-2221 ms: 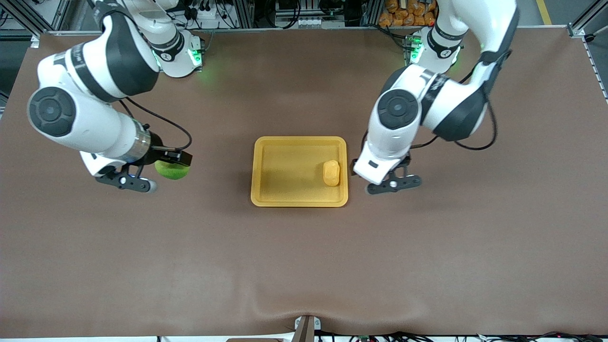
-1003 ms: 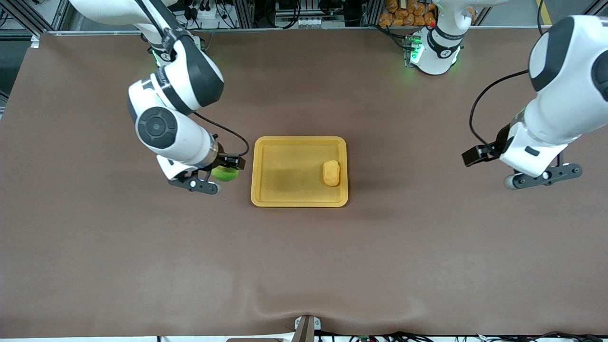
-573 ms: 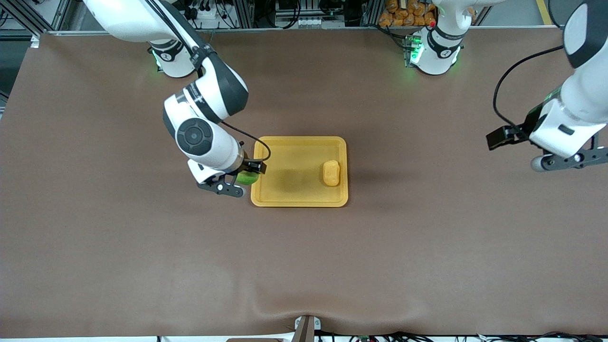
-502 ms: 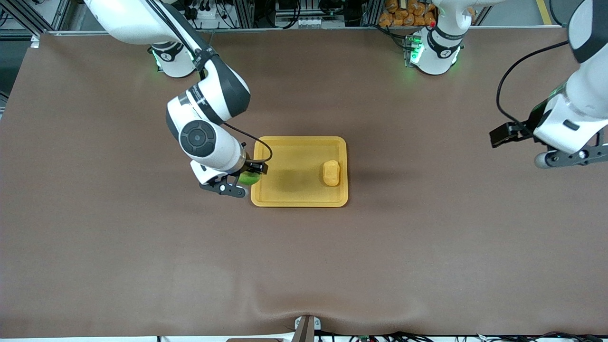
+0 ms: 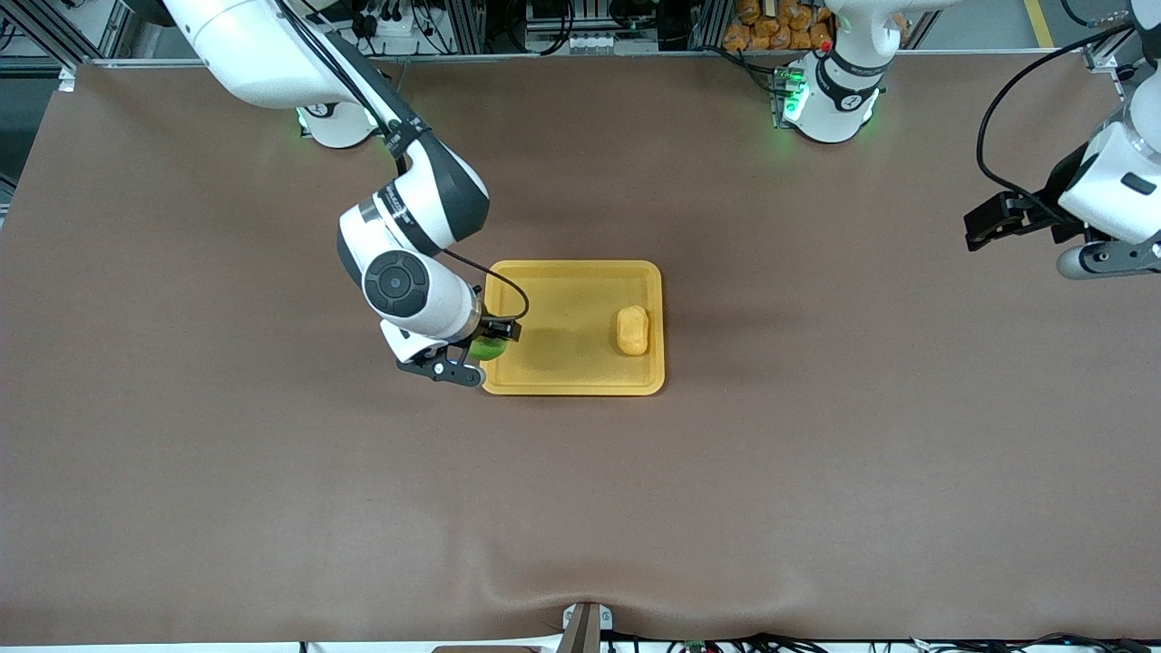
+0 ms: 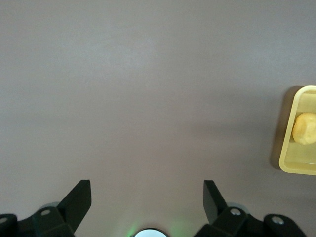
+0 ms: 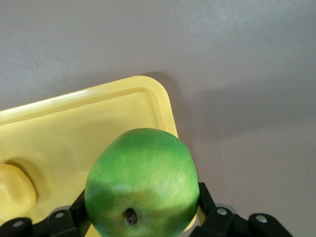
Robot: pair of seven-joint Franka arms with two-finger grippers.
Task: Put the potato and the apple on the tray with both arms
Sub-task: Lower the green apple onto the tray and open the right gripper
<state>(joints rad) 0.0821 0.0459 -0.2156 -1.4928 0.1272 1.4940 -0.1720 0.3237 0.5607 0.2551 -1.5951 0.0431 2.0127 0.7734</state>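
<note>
The yellow tray (image 5: 562, 277) lies mid-table. The yellow-orange potato (image 5: 632, 330) lies in it by the rim toward the left arm's end; it also shows in the left wrist view (image 6: 304, 128) and the right wrist view (image 7: 15, 191). My right gripper (image 5: 481, 349) is shut on the green apple (image 7: 142, 181) and holds it over the tray's rim (image 7: 148, 94) toward the right arm's end. Only a sliver of the apple (image 5: 491, 347) shows in the front view. My left gripper (image 6: 147, 197) is open and empty, up over bare table at the left arm's end (image 5: 1102, 258).
A brown mat (image 5: 580, 499) covers the whole table. The arm bases (image 5: 830, 91) stand along the edge farthest from the front camera. Cables and boxes lie past that edge.
My right gripper has carried the apple from beside the tray to over its rim. My left arm has swung away from the tray to its own end of the table.
</note>
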